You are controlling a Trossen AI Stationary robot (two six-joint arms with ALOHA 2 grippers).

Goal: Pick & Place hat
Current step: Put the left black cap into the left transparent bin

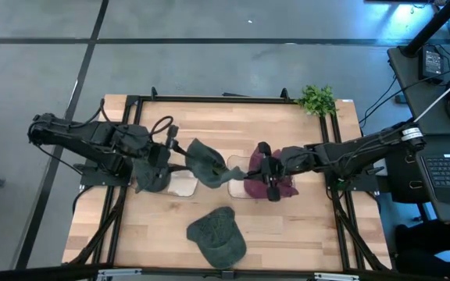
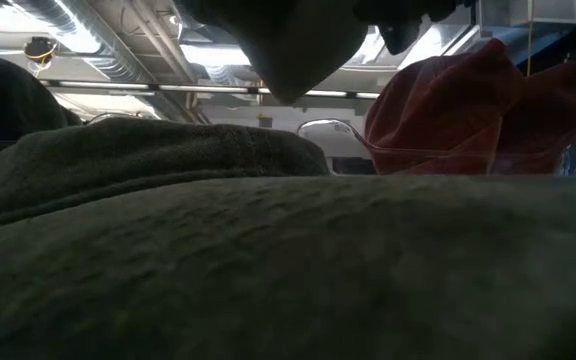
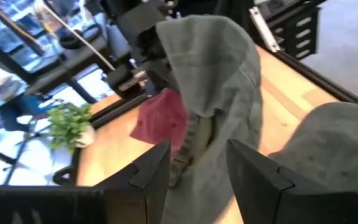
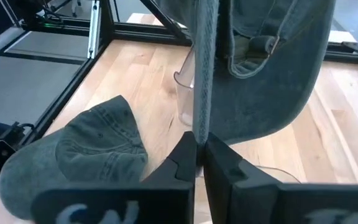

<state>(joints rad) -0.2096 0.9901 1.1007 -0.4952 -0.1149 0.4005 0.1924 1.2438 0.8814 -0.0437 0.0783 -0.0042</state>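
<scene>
A grey-green hat (image 1: 207, 164) hangs lifted between my two grippers above the middle of the table. My left gripper (image 1: 180, 154) is part open around its left end, my right gripper (image 1: 244, 173) shut on its right end. A second grey-green hat (image 1: 217, 234) lies crown up near the table's near edge. A red hat (image 1: 278, 186) sits in a clear container (image 2: 438, 160) below my right arm. A dark grey hat (image 1: 153, 176) lies under my left arm. My left gripper (image 3: 197, 171) has bunched cloth of the hat's crown (image 3: 204, 140) between its two fingers (image 3: 151, 174), coming level from the table's left. The hat is lifted clear; how many layers it holds does not show. My right gripper (image 4: 199, 149) pinches the hat's brim by its thin edge (image 4: 202, 121) between the two fingers, coming from the table's right. The brim stands edge-on to the fingers and the rest of the hat (image 4: 272, 81) hangs beyond them, clear of the table.
A clear container (image 4: 185, 99) stands on the table below the held hat. A small green plant (image 1: 317, 100) sits at the far right corner. A dark frame rail (image 1: 209, 98) edges the table. The near hat (image 2: 268, 260) fills most of the low view.
</scene>
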